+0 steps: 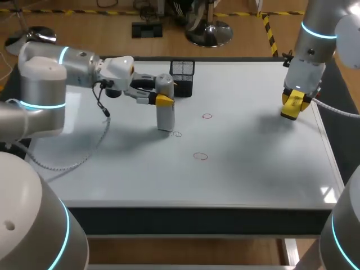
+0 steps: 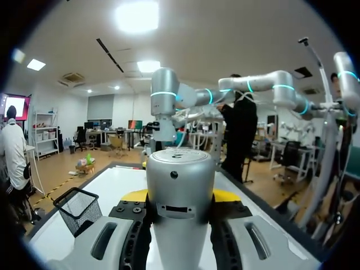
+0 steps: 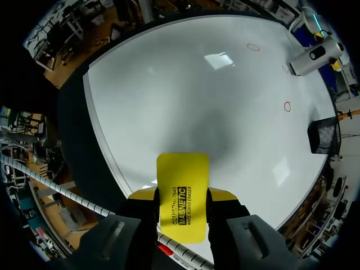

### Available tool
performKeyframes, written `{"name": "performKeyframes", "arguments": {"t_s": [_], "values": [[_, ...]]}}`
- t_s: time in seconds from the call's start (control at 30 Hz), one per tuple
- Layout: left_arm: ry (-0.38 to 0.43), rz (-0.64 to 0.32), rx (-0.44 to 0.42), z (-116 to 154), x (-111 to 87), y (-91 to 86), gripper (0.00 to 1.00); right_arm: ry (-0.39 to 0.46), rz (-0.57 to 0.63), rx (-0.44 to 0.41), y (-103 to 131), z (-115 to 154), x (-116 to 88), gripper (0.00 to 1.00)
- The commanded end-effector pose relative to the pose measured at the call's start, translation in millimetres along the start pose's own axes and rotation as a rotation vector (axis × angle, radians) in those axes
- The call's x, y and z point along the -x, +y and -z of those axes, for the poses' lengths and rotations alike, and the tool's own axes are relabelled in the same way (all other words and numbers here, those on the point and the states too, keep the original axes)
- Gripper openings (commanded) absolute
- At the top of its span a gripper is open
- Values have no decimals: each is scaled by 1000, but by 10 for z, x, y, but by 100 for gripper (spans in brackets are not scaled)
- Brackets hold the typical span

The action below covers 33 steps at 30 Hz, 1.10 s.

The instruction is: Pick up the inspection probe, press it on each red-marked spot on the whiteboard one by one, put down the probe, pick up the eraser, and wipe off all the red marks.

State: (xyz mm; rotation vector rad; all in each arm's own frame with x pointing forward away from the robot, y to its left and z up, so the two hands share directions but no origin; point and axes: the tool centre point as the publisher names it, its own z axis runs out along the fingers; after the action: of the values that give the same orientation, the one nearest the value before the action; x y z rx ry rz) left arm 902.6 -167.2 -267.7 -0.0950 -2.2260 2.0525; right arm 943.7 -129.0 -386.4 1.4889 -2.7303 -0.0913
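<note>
The whiteboard [image 1: 253, 163] lies flat and covers almost the whole worktop. The left arm comes in from the left side, and the left end effector [image 2: 180, 197] is closed on the probe [image 1: 165, 109], with one yellow finger on each side of its grey body. The probe is held upright, a little left of the board's middle, and its lower end is above the board surface. Three red marks [image 1: 207, 116] are drawn on the board. One small mark [image 1: 177, 134] appears just beside the foot of the probe, one is further to the right, and one ring [image 1: 200, 156] is nearer to the front edge. A black mesh basket [image 1: 182, 77] stands at the far edge of the board, just behind the probe. The right end effector [image 3: 181, 196] is above the right part of the board, well apart from the marks. It grips the yellow eraser [image 3: 181, 180], which sticks out ahead of the fingers and points down to the board.
</note>
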Motion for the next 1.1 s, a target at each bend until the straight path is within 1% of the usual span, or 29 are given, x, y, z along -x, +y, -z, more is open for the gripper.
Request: {"name": "performKeyframes", "arguments": {"t_s": [0.03,0.2,0.27,0.3,0.67,0.93,1.1], "values": [[-141,-10,9,248,-292,-150,0,3,2,-1,-5,5,0,0],[-211,-3,5,475,-402,-217,0,3,2,-1,-5,5,0,0],[-239,-5,17,575,-456,-236,0,3,2,-1,-5,5,0,0],[-256,-12,25,625,-478,-235,0,3,2,-1,-5,5,0,0],[-401,6,10,1237,-791,-215,0,3,2,-1,-5,5,0,0],[-490,4,4,1558,-1014,-237,0,3,2,-1,-5,5,0,0],[-542,8,6,1738,-1125,-210,0,3,2,-1,-5,5,0,0]]}}
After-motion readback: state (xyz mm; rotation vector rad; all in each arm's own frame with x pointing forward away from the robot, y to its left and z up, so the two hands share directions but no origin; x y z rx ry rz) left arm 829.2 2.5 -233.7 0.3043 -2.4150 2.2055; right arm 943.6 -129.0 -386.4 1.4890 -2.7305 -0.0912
